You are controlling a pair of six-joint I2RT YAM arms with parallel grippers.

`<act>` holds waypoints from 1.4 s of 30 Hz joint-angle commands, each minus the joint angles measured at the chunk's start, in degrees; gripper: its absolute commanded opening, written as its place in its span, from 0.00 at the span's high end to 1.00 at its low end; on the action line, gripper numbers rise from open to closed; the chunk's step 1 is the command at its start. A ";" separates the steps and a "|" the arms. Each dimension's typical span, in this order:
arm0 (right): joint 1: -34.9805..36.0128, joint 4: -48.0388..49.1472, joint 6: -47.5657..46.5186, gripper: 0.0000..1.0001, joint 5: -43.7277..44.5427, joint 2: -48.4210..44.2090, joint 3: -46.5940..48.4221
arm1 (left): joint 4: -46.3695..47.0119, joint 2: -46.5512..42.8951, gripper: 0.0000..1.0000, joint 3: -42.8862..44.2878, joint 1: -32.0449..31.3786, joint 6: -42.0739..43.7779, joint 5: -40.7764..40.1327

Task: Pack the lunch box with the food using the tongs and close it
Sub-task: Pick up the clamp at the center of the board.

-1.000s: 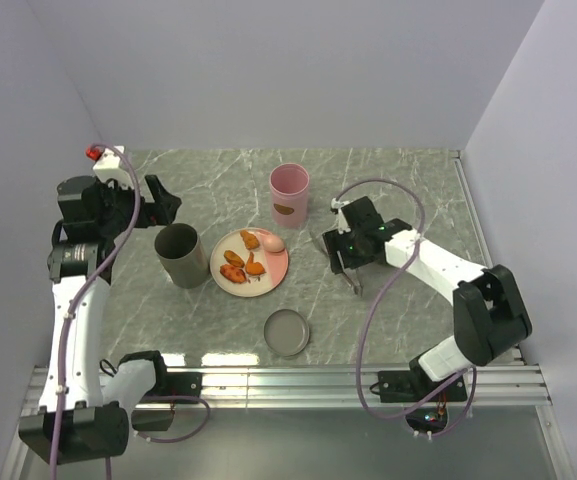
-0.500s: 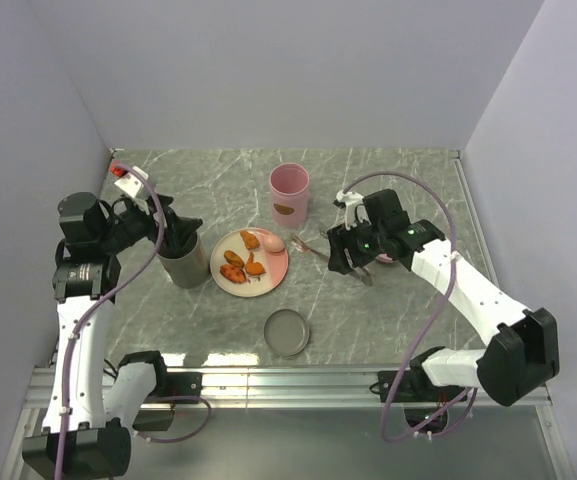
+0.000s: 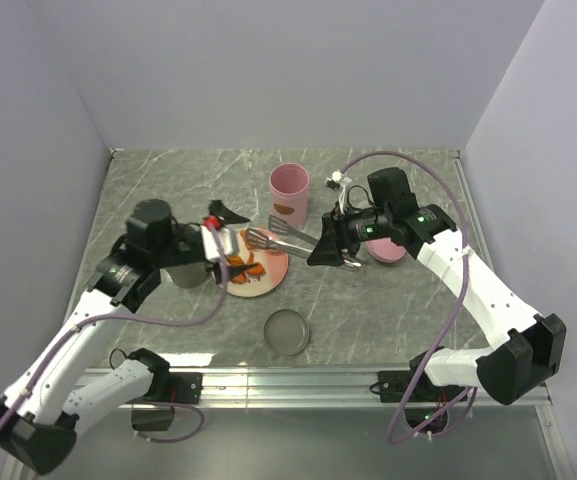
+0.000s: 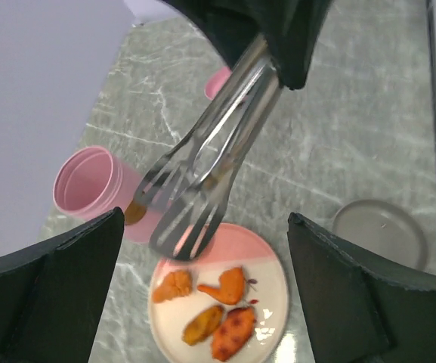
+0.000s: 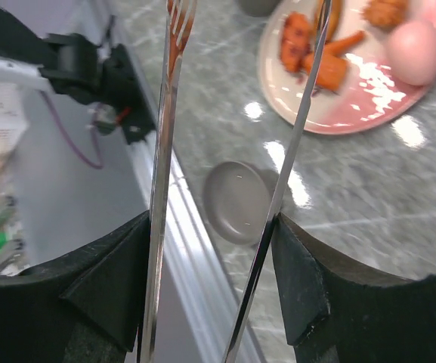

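Note:
The silver tongs [image 3: 280, 236] hang above the far edge of the pink-and-white plate [image 3: 268, 282], tips pointing left. My right gripper [image 3: 332, 247] is shut on their two arms [image 5: 293, 151], one finger pad on each [image 5: 211, 227]. The food [image 4: 225, 306], several orange-brown chunks, lies on the plate [image 4: 278, 261], and a pale pink egg-shaped piece [image 5: 418, 41] lies at its rim. My left gripper [image 3: 228, 240] hovers over the plate's left side, jaws wide open and holding nothing [image 4: 206, 215]; the tongs' tips [image 4: 191, 219] show between its fingers. The grey cylindrical lunch box [image 3: 190, 272] is mostly hidden under the left arm.
The flat grey lid [image 3: 287, 332] lies near the front edge [image 4: 380, 227]. A pink cup [image 3: 289, 192] stands behind the plate [image 4: 89, 185]. A pink round piece [image 3: 383, 252] peeks out under the right arm. Walls close off the left, back and right.
The right gripper has lifted the tongs off the table and carried them left to the plate. The left arm has swung right from beside the grey container to over the plate.

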 commanded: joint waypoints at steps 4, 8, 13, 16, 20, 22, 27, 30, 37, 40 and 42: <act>2.35 2.42 3.31 0.34 -4.17 1.01 1.81 | -5.29 5.46 0.06 4.15 -18.86 18.29 -20.82; 3.31 2.51 2.69 0.34 -3.21 0.14 0.41 | -1.95 6.69 0.09 3.01 -24.75 16.18 -26.37; 4.28 1.80 1.90 0.35 -4.26 -0.74 -0.39 | 0.17 7.83 0.10 2.74 -25.73 15.21 -29.36; 5.25 2.24 2.16 0.34 -5.31 -0.66 -0.47 | 0.61 8.80 0.13 2.74 -27.13 15.47 -30.94; 6.13 2.51 2.34 0.35 -5.05 -0.66 -0.21 | 0.96 9.94 0.16 2.83 -28.89 16.09 -32.17; 6.39 2.77 2.86 0.34 -4.96 -0.74 -0.21 | 1.05 10.21 0.19 2.92 -29.42 16.08 -32.26; 7.09 3.65 4.01 0.34 -6.02 0.04 0.23 | 1.83 11.17 0.27 2.74 -30.92 16.26 -33.14; 7.62 3.91 4.45 0.35 -6.98 0.40 0.40 | 2.19 11.87 0.30 2.83 -31.88 16.96 -35.24; 8.06 4.26 4.71 0.35 -6.63 -1.00 -0.82 | 1.57 13.02 0.36 2.83 -33.03 17.23 -37.80; 8.06 3.91 4.10 0.35 -6.28 -1.71 -1.62 | 1.22 13.02 0.39 2.83 -33.03 17.14 -37.98; 8.06 3.56 3.75 0.35 -6.37 -2.06 -2.14 | 0.87 13.37 0.43 3.01 -33.11 17.40 -38.06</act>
